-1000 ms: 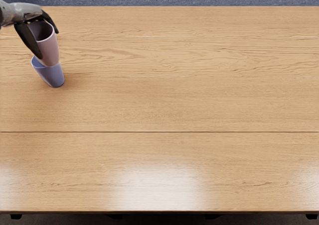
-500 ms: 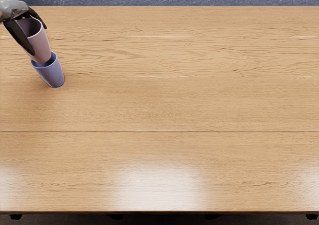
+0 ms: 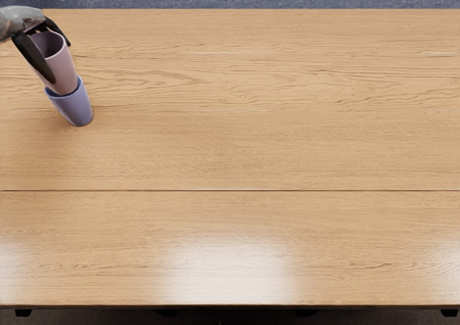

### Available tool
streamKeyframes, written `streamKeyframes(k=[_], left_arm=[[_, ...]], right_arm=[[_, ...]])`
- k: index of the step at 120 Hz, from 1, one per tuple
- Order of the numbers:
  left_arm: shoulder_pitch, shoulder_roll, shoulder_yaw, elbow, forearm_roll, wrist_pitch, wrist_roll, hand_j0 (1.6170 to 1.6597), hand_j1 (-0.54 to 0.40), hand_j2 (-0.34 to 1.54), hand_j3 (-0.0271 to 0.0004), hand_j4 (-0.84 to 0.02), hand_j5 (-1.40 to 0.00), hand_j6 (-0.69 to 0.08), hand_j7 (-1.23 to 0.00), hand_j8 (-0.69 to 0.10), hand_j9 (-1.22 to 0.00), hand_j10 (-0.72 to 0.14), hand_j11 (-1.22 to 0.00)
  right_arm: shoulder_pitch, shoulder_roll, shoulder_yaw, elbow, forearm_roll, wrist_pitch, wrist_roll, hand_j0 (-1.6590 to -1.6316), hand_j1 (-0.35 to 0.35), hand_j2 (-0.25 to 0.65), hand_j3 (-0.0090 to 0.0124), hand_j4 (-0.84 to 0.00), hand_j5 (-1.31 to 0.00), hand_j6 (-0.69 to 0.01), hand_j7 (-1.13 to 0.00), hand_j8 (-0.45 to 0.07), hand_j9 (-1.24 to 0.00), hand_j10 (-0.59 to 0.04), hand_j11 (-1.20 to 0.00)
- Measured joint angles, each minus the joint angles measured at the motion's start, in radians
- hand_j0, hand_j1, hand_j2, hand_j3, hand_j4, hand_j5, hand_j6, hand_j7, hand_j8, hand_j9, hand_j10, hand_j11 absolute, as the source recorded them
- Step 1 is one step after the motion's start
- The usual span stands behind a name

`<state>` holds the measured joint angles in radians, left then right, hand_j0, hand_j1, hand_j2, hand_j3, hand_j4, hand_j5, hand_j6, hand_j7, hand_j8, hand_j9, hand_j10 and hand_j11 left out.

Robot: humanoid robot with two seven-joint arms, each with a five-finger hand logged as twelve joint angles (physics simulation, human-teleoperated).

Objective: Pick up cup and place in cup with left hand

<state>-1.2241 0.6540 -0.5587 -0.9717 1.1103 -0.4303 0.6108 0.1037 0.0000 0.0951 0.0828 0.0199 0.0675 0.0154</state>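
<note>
Bright light falls on the wooden tabletop (image 3: 237, 142). Well apart from the left hand (image 3: 27, 33), on the side nearer the camera, white glare washes out the grain; a faint, soft-edged shadow lies below the hand, around the blue cup (image 3: 75, 111).

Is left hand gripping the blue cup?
No, the left hand grips the pink cup; the blue cup stands on the table.
</note>
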Motion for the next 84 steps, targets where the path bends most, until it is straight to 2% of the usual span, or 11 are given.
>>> streamKeyframes(k=[63,68,84], left_arm=[[0.0,-0.003,0.027,0.01,0.0,0.044,0.0,1.654,-0.054,0.07,0.0,-0.448,-0.57,-0.33,-0.58,-0.306,-0.59,-0.429,-0.6],[0.0,-0.004,0.027,0.01,0.0,0.045,0.0,1.6547,-0.042,0.07,0.0,-0.419,-0.54,-0.318,-0.54,-0.302,-0.55,-0.403,-0.56],[0.001,-0.004,0.028,0.01,0.001,0.082,0.0,1.6562,0.097,0.04,0.0,-0.264,-0.34,-0.212,-0.34,-0.204,-0.35,-0.255,-0.35]], right_arm=[[-0.001,0.0,0.0,0.0,0.0,0.0,0.0,-1.6581,-0.349,0.0,0.0,0.0,0.0,-0.001,0.0,0.0,0.0,0.0,0.0],[-0.001,0.0,0.0,0.0,0.0,0.0,0.0,-1.6581,-0.349,0.0,0.0,0.0,0.0,-0.001,0.0,0.0,0.0,0.0,0.0],[-0.001,0.0,0.0,0.0,0.0,0.0,0.0,-1.6581,-0.349,0.0,0.0,0.0,0.0,-0.001,0.0,0.0,0.0,0.0,0.0]])
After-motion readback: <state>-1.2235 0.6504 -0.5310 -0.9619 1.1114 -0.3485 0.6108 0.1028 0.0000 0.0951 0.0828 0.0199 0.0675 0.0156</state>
